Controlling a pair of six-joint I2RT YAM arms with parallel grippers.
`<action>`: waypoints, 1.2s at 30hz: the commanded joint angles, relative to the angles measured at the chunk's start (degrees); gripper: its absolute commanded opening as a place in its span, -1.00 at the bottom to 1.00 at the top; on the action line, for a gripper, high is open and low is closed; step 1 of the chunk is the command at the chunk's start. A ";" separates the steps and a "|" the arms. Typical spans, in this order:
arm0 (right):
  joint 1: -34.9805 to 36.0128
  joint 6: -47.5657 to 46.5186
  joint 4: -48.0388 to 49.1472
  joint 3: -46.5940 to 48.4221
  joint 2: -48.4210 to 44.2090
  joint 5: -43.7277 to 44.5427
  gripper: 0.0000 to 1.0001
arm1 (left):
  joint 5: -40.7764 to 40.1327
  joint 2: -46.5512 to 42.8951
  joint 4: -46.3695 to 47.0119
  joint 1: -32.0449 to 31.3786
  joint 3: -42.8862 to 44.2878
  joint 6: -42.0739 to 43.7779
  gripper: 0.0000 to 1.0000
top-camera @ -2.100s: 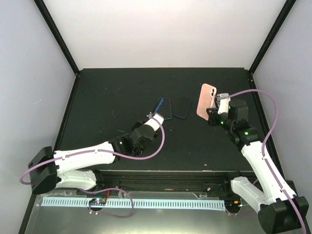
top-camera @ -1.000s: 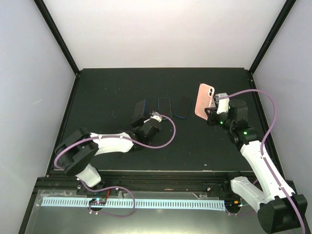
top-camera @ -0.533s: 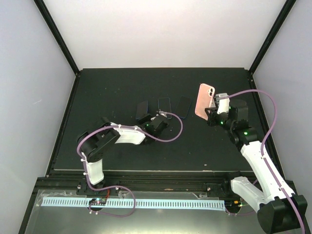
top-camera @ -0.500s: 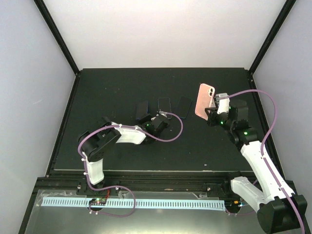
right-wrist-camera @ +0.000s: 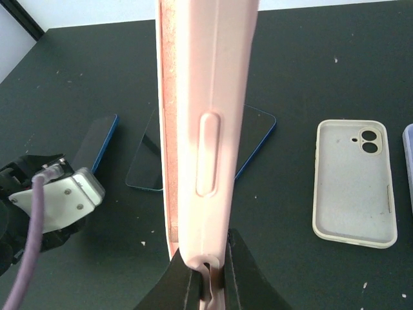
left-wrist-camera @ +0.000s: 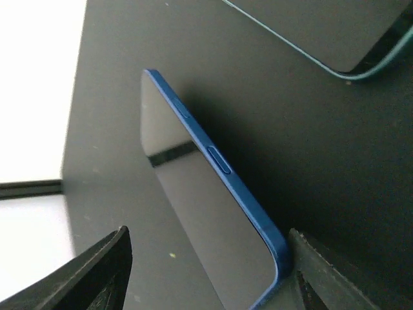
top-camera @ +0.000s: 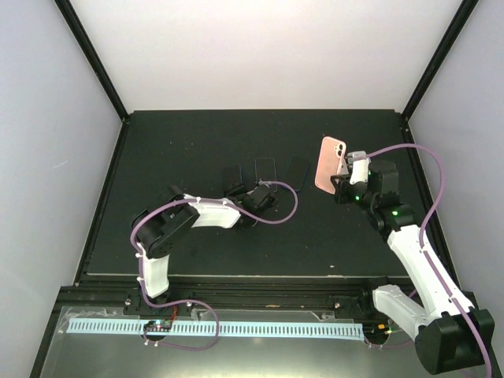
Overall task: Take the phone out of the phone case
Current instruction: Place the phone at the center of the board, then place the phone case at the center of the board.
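Note:
My right gripper (top-camera: 340, 179) is shut on the lower edge of the pink phone case (top-camera: 331, 163), holding it upright above the table; in the right wrist view the case (right-wrist-camera: 206, 129) rises straight up from my gripper (right-wrist-camera: 205, 281). The blue phone (left-wrist-camera: 200, 213) lies on the dark table between the wide-apart jaws of my open left gripper (left-wrist-camera: 208, 258), its corner close to the right finger (left-wrist-camera: 335, 274). From above, that phone (top-camera: 232, 174) sits just beyond the left gripper (top-camera: 240, 188).
Two more blue-edged phones (top-camera: 265, 168) (top-camera: 297, 170) lie side by side in mid-table. An empty pale case (right-wrist-camera: 353, 183) lies flat to the right. The black table (top-camera: 189, 142) ends in a raised frame, with white walls around it.
My left gripper has opened and let go of the blue phone, which has gone from tilted up to lying on the table. The left elbow swung inward. The right arm and pink case stay put.

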 commanded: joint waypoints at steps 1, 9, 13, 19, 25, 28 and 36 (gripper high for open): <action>-0.48 -1.45 2.38 0.02 0.62 1.33 -0.99 | 8.94 -4.47 -9.98 0.55 2.44 -9.40 0.41; -0.81 -8.57 -3.92 5.30 3.91 5.19 -0.99 | 22.14 -15.73 -20.01 0.48 1.83 -19.26 0.55; -1.24 -13.51 -5.49 6.67 4.04 8.73 -0.99 | 28.60 -25.51 -26.67 -0.20 3.06 -24.44 0.55; -2.28 -18.88 -11.92 11.28 6.73 8.24 -0.99 | 35.32 -41.08 -33.41 -0.14 5.85 -26.99 0.55; -5.54 -22.12 -18.53 16.61 14.83 4.97 -0.99 | 35.23 -48.64 -29.65 0.32 0.75 -17.78 0.60; -6.84 -21.64 -23.26 20.99 21.68 1.34 -0.99 | 32.01 -50.28 -25.06 1.08 -4.67 -17.17 0.65; -7.96 -15.42 -30.16 33.78 43.38 -8.26 -0.99 | 32.18 -53.80 -21.92 2.01 -8.07 -15.63 0.65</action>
